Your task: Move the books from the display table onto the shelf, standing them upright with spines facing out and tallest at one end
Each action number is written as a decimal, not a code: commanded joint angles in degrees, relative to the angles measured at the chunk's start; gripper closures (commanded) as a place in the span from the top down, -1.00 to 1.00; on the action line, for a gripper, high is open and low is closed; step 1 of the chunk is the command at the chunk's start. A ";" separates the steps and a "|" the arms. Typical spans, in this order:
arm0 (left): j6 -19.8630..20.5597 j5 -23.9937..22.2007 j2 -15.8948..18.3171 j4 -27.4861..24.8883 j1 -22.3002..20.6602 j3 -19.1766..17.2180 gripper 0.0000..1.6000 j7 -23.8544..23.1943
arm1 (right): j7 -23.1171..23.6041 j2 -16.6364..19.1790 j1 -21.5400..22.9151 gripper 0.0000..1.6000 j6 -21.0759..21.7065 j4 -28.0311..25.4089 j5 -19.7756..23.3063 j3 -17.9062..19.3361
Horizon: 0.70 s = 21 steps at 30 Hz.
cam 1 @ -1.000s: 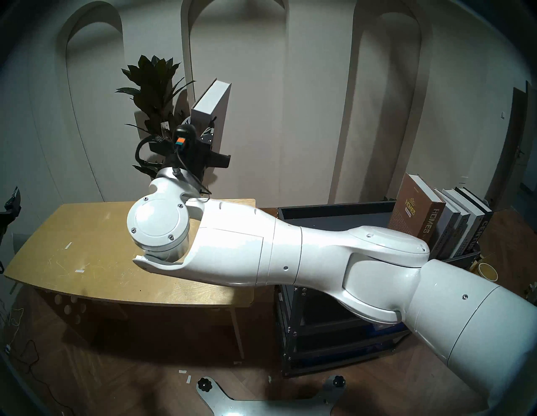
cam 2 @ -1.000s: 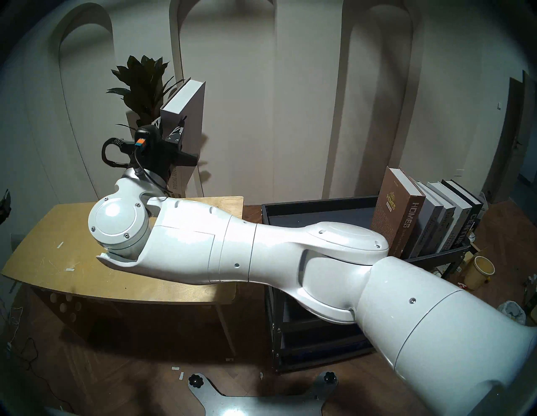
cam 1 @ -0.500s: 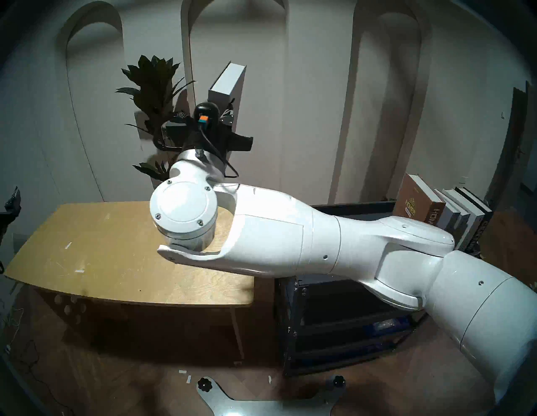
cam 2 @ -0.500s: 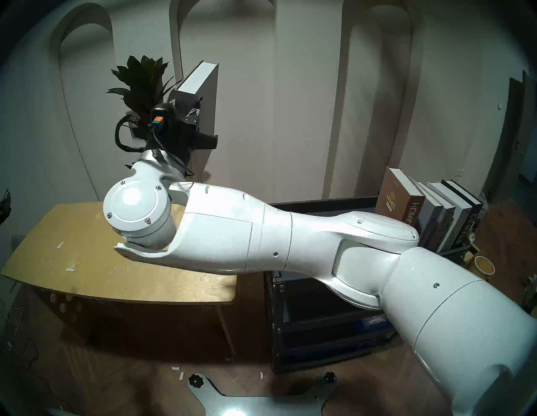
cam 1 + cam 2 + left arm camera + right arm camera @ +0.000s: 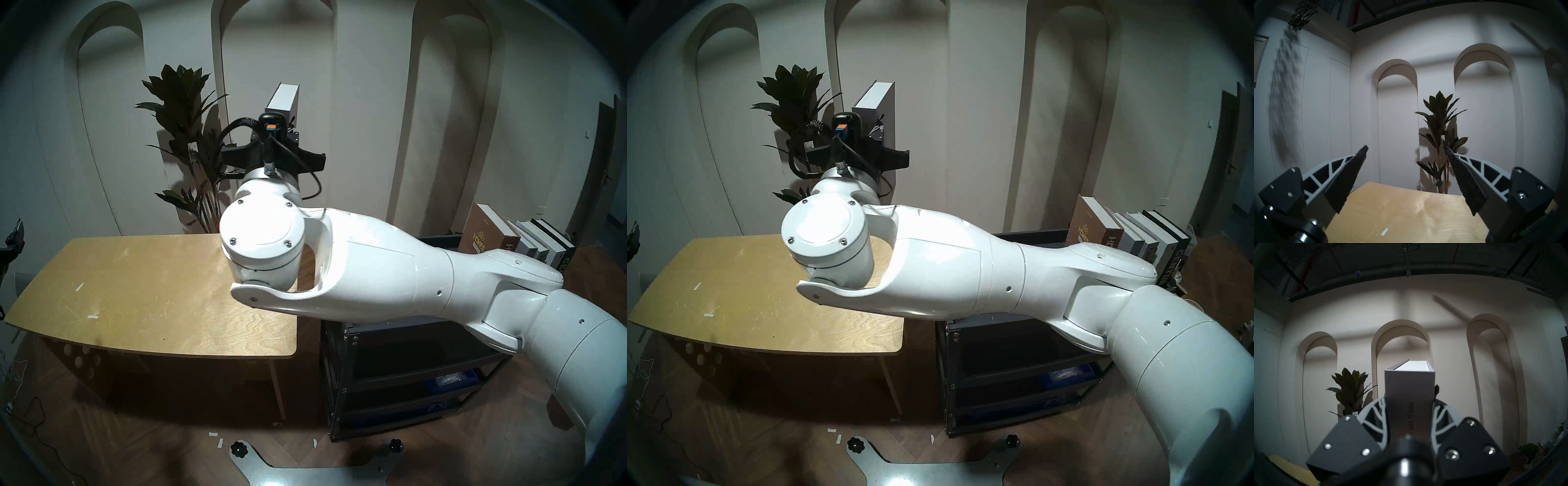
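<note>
My right gripper [image 5: 280, 123] is shut on a white-grey book [image 5: 283, 98], held upright in the air above the far right corner of the display table [image 5: 135, 305]. In the right wrist view the book [image 5: 1409, 387] stands between both fingers [image 5: 1376, 411], its spine towards the camera. Several books, from the brown HOMES [image 5: 481, 230] to the black CENTURY [image 5: 561, 263], stand leaning at the right end of the shelf [image 5: 437, 241]. My right arm hides most of its top tray. The left gripper [image 5: 1406, 149] is open and holds nothing, off the table's left end [image 5: 13, 234].
A tall potted plant [image 5: 183, 112] stands behind the table near the held book. The wall with arched niches is close behind. The rack's lower tiers [image 5: 407, 380] hold a blue item. Cables lie on the floor at left, and my base plate [image 5: 305, 471] is in front.
The right arm has swung right and upward with the book, from over the table's middle to its right end, and the wrist has turned. The left gripper has not moved.
</note>
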 commanded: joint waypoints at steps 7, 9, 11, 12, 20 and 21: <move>-0.21 0.06 0.55 -0.26 -0.51 -0.73 1.00 -0.01 | -0.30 11.03 -0.06 -1.00 7.42 -10.38 7.04 5.06; -0.21 0.07 0.54 -0.25 -0.54 -0.74 1.00 -0.04 | -0.42 12.64 -0.47 -1.00 8.60 -11.64 8.69 5.94; -0.21 0.08 0.54 -0.25 -0.56 -0.75 1.00 -0.07 | -0.63 13.93 -0.79 -1.00 9.55 -12.54 9.93 6.69; -0.21 0.08 0.53 -0.24 -0.58 -0.75 1.00 -0.09 | -0.74 14.97 -1.02 -1.00 10.30 -13.33 10.99 7.22; -0.20 0.12 0.52 -0.20 -0.69 -0.77 1.00 -0.16 | -1.92 20.42 -3.17 -1.00 14.18 -17.91 16.76 10.59; -0.20 0.12 0.52 -0.20 -0.69 -0.77 1.00 -0.16 | -1.92 20.42 -3.17 -1.00 14.18 -17.91 16.76 10.59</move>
